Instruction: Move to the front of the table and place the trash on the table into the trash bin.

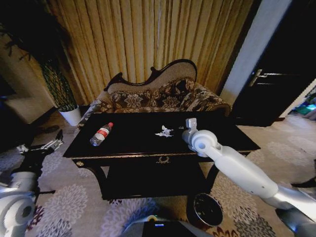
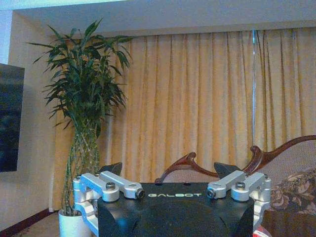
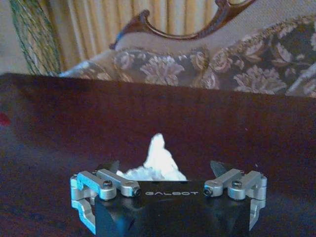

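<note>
Currently: right gripper (image 3: 165, 173), jaws wide, low over the table (image 1: 133, 148), straddling crumpled tissue (image 3: 155, 163); should close centred, low.

white rounded arm (image 1: 237, 165), black gripper body lettered galbot, silver screwed finger links (image 3: 106, 183).

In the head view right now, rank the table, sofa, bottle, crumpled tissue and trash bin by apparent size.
1. table
2. sofa, partly hidden behind the table
3. trash bin, though it sits nearer the camera
4. bottle
5. crumpled tissue
</note>
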{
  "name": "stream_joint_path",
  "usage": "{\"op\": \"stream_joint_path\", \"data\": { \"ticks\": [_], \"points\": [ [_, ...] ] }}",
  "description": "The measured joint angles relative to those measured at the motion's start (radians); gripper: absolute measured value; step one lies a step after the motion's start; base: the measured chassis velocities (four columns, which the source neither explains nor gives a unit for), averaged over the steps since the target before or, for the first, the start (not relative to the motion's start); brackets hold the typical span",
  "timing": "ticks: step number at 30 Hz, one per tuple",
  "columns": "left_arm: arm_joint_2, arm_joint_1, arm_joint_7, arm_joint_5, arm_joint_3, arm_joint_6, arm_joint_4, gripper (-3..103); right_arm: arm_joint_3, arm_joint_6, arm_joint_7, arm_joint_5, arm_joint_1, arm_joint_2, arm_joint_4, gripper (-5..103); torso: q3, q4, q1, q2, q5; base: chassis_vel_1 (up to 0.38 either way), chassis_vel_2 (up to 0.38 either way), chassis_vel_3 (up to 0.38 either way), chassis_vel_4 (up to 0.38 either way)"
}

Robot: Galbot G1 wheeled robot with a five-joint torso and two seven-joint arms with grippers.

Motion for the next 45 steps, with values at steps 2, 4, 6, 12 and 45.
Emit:
{"op": "stream_joint_path", "data": {
  "ticks": [2,4,6,12,45],
  "points": [
    [0.000,0.000,0.000,0.000,0.000,0.000,0.000,100,0.000,-0.011,0.014,0.000,-0.001,0.004,0.000,100,0.000,0.0000,0.000,0.000,0.0000,0.000,0.000,0.000,0.000],
    [0.001,-0.001,0.000,0.000,-0.001,0.000,-0.001,100,-0.001,-0.021,0.033,0.001,-0.001,0.010,-0.002,100,0.000,0.0000,0.000,0.000,0.0000,0.000,0.000,0.000,0.000],
    [0.001,-0.001,0.000,0.000,-0.001,0.000,-0.001,100,-0.002,-0.022,0.040,0.002,0.000,0.012,-0.002,100,0.000,0.0000,0.000,0.000,0.0000,0.000,0.000,0.000,0.000],
    [-0.003,0.002,0.004,0.001,0.001,-0.001,-0.001,100,-0.006,-0.022,0.050,0.002,0.002,0.027,-0.019,100,0.000,0.0000,0.000,0.000,0.0000,0.000,0.000,0.000,0.000],
    [0.004,-0.004,0.006,0.002,0.001,-0.003,0.001,100,-0.013,-0.010,0.041,-0.068,-0.016,0.033,-0.043,25,0.000,0.0000,0.000,0.000,0.0000,0.000,0.000,0.000,0.000]
  ]
}}
